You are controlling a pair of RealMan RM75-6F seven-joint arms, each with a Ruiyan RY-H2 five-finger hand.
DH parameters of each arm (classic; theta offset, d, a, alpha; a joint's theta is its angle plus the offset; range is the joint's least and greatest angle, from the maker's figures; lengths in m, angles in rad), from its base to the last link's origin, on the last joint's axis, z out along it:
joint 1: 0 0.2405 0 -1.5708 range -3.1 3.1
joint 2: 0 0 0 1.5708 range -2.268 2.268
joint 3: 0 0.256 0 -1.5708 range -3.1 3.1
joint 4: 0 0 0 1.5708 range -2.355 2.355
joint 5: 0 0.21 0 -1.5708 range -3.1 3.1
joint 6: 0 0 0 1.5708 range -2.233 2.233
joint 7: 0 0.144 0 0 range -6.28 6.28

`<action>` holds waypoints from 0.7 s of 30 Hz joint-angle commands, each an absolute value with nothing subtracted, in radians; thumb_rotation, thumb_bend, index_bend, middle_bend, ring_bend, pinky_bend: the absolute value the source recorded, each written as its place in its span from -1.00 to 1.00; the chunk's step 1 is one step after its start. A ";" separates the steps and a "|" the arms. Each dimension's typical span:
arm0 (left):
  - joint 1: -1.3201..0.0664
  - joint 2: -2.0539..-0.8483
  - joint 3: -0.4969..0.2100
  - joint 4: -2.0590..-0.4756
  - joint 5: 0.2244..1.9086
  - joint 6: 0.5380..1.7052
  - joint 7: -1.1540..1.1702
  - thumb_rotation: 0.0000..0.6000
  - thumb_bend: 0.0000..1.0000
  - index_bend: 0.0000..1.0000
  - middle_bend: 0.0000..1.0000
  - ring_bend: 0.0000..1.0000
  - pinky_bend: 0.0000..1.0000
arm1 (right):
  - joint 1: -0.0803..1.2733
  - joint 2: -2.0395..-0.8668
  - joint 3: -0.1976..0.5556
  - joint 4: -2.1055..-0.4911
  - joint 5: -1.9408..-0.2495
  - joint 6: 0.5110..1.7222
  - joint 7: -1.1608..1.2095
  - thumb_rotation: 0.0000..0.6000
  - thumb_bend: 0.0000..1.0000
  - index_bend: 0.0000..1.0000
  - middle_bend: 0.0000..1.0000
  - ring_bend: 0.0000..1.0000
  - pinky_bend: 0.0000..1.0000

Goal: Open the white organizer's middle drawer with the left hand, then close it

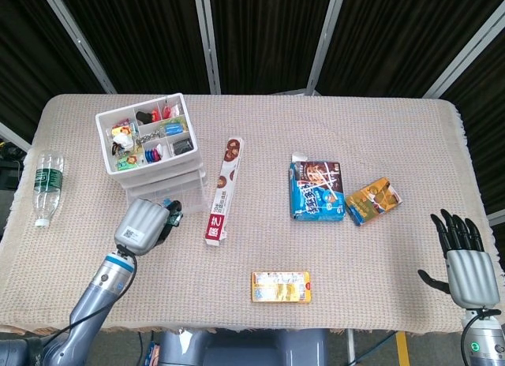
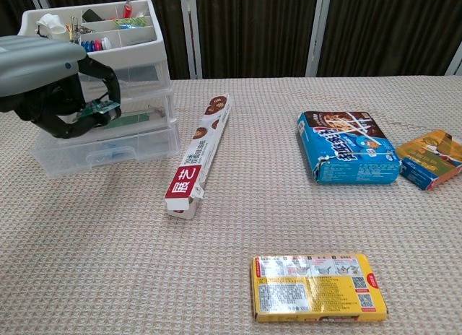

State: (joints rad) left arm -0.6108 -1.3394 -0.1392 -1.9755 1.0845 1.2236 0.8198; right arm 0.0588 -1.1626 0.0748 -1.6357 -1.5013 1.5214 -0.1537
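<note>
The white organizer [image 1: 150,141] [image 2: 137,75] stands at the table's left, with an open top tray of small items and clear drawers below. The middle drawer [image 2: 141,115] looks pushed in. My left hand [image 1: 144,222] [image 2: 54,82] hovers right in front of the drawers at middle-drawer height, its fingers curled in with a small green object in them. I cannot tell whether they touch the drawer. My right hand [image 1: 461,259] hovers over the table's near right corner with its fingers spread, far from everything.
A long red-and-white box [image 1: 223,191] lies just right of the organizer. A blue snack box [image 1: 317,191], an orange packet [image 1: 373,200] and a yellow box [image 1: 281,287] lie further right. At the left edge lies a water bottle [image 1: 46,186].
</note>
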 commanded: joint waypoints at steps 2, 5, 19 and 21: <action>-0.645 -1.358 -0.180 -1.863 0.988 1.182 0.792 1.00 0.33 0.30 0.93 0.72 0.43 | 0.059 -1.164 0.075 -1.636 -1.499 1.520 -0.157 1.00 -1.00 -0.87 -1.00 -1.00 -1.00; -0.665 -1.389 -0.192 -1.803 0.968 1.165 0.779 1.00 0.33 0.30 0.93 0.72 0.43 | 0.060 -1.164 0.076 -1.637 -1.498 1.519 -0.160 1.00 -1.00 -0.87 -1.00 -1.00 -1.00; -0.747 -1.510 -0.217 -1.638 0.920 1.154 0.808 1.00 -0.31 -0.27 0.86 0.66 0.41 | 0.059 -1.161 0.075 -1.632 -1.502 1.522 -0.151 1.00 -1.00 -0.87 -1.00 -1.00 -1.00; -0.746 -1.516 -0.212 -1.633 0.932 1.169 0.809 1.00 -0.41 -0.44 0.84 0.64 0.41 | 0.058 -1.161 0.075 -1.630 -1.506 1.524 -0.151 1.00 -1.00 -0.87 -1.00 -1.00 -1.00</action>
